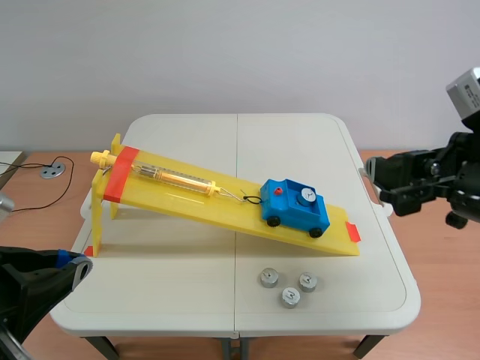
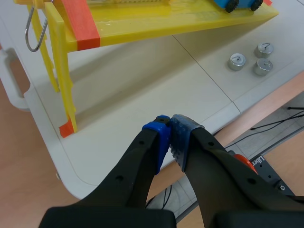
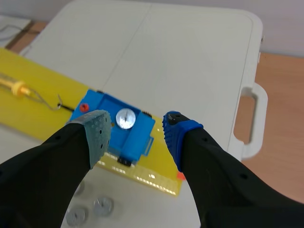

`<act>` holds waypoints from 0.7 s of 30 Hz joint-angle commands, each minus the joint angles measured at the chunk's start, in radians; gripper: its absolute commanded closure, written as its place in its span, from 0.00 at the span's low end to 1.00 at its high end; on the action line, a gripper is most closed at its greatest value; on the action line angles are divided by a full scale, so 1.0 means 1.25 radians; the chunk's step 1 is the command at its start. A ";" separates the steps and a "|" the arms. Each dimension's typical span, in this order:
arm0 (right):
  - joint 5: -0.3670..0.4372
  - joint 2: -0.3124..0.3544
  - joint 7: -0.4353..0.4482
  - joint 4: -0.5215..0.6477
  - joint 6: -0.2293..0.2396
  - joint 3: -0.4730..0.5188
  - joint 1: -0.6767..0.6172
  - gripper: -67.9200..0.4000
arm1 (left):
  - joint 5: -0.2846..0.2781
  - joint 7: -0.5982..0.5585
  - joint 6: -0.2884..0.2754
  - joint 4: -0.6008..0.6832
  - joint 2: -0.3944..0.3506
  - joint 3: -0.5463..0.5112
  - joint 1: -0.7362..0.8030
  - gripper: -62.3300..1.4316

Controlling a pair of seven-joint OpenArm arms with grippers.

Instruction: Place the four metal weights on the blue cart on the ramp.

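Note:
A blue cart (image 1: 292, 207) sits low on the yellow ramp (image 1: 187, 201) and carries one metal weight (image 1: 305, 196). Three more weights (image 1: 268, 278) (image 1: 308, 282) (image 1: 291, 298) lie on the table in front of the ramp's low end. My right gripper (image 3: 136, 130) hangs part open to the right of the cart (image 3: 114, 135), with the loaded weight (image 3: 125, 118) showing between its fingers. In the scene view it (image 1: 381, 187) is raised at the table's right edge. My left gripper (image 2: 170, 129) is shut on nothing near the table's front left corner, far from the loose weights (image 2: 236, 61).
A spring scale (image 1: 176, 178) lies along the ramp, with its hook tied to the cart. The ramp's high end stands on yellow legs (image 2: 61, 90) at the left. The white table (image 1: 180, 292) has a carry handle (image 3: 251, 118) on its right side.

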 commanded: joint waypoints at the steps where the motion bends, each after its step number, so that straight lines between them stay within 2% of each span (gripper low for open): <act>1: 0.041 0.071 0.079 0.078 0.050 0.003 0.001 0.61 | -0.061 -0.077 -0.035 0.061 0.017 -0.013 -0.002 0.93; 5: 0.037 0.104 0.050 0.086 0.072 0.002 -0.042 0.61 | -0.061 -0.077 -0.035 0.061 0.017 -0.013 -0.003 0.93; 9: -0.005 0.110 0.048 0.085 0.078 -0.010 -0.068 0.61 | -0.061 -0.077 -0.035 0.061 0.017 -0.013 -0.003 0.93; 12: -0.034 0.110 0.055 0.083 0.078 -0.045 -0.072 0.61 | -0.061 -0.077 -0.035 0.061 0.017 -0.013 -0.003 0.93; 15: -0.090 0.110 0.081 0.082 0.078 -0.099 -0.070 0.61 | -0.061 -0.077 -0.035 0.061 0.017 -0.013 -0.003 0.93; 21: -0.188 0.107 0.129 0.060 0.037 -0.194 -0.065 0.61 | -0.061 -0.077 -0.035 0.061 0.017 -0.013 -0.003 0.93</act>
